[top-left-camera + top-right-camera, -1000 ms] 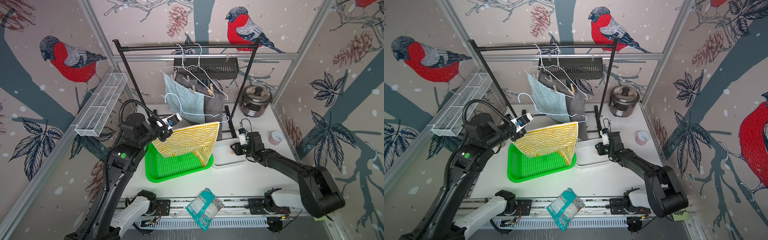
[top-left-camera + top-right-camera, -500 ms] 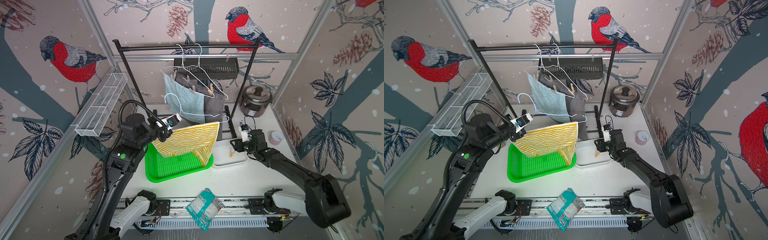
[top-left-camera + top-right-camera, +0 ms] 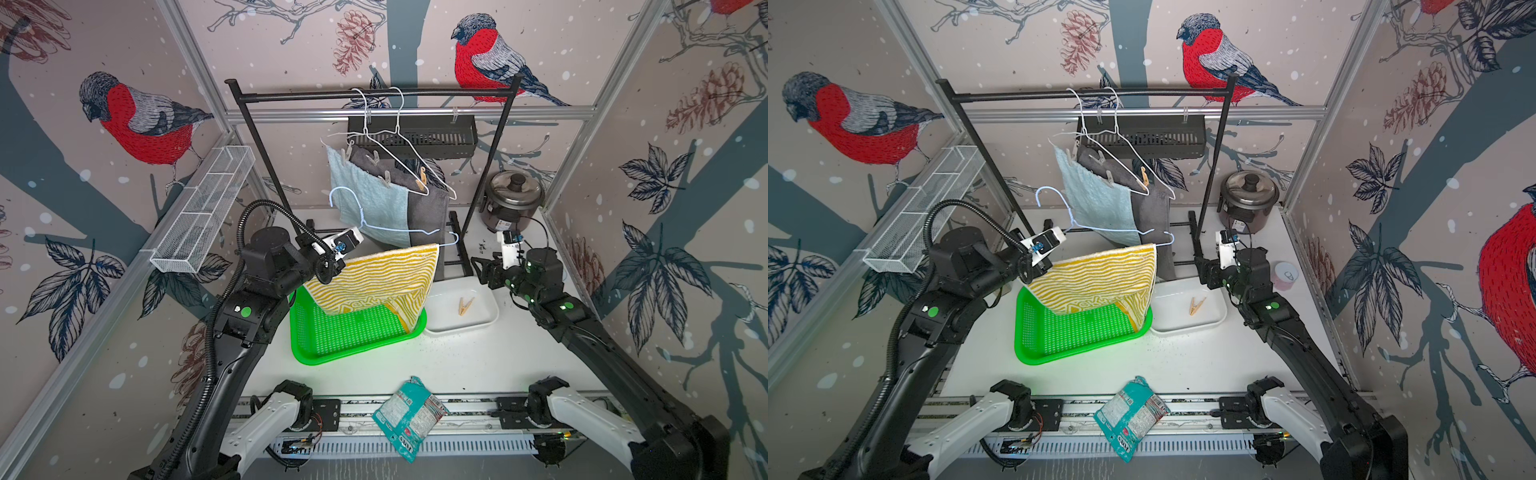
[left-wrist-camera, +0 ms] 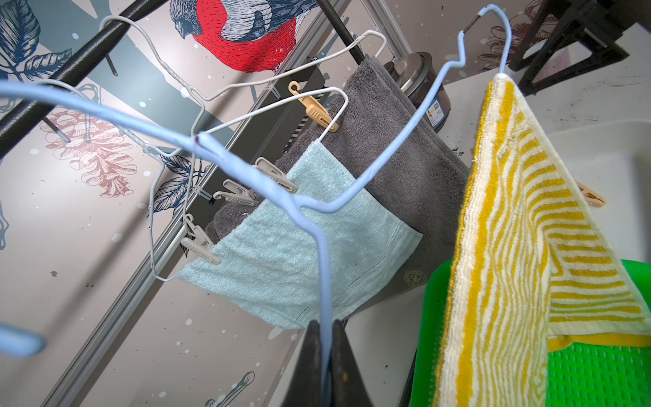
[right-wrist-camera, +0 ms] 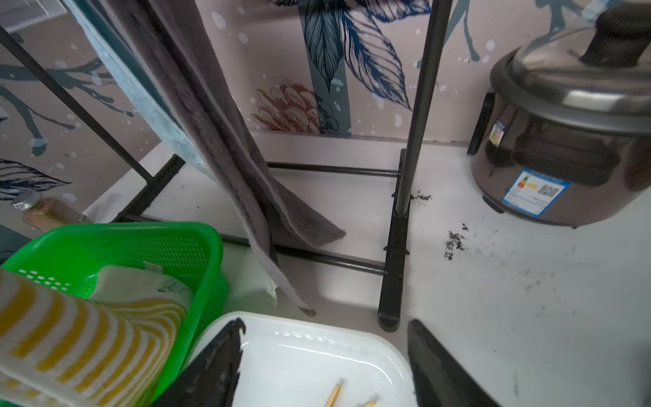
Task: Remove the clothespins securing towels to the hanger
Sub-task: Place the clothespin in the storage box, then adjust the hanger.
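My left gripper (image 4: 326, 322) is shut on the wire of a light blue hanger (image 3: 399, 230). A yellow-and-white striped towel (image 3: 374, 274) hangs from that hanger over the green basket (image 3: 324, 353); what fastens it is hidden. My right gripper (image 3: 482, 270) stands open and empty above the far edge of a white tray (image 3: 461, 328), where a tan clothespin (image 3: 465, 306) lies. On the rack, white hangers carry a light blue towel (image 4: 299, 246) and a dark grey towel (image 4: 405, 148). A tan clothespin (image 4: 317, 112) and three grey clothespins (image 4: 274, 174) pin them.
The black rack (image 3: 370, 94) stands at the back; its foot (image 5: 391, 282) is just beyond my right gripper (image 5: 327, 324). A rice cooker (image 3: 513, 199) sits back right, with a pink cup (image 3: 1285, 276) against the right wall. A teal packet (image 3: 409, 415) lies at the front edge.
My right gripper has opened and lifted back from the white tray, leaving the tan clothespin lying in it. The left arm, hanger and striped towel have not moved.
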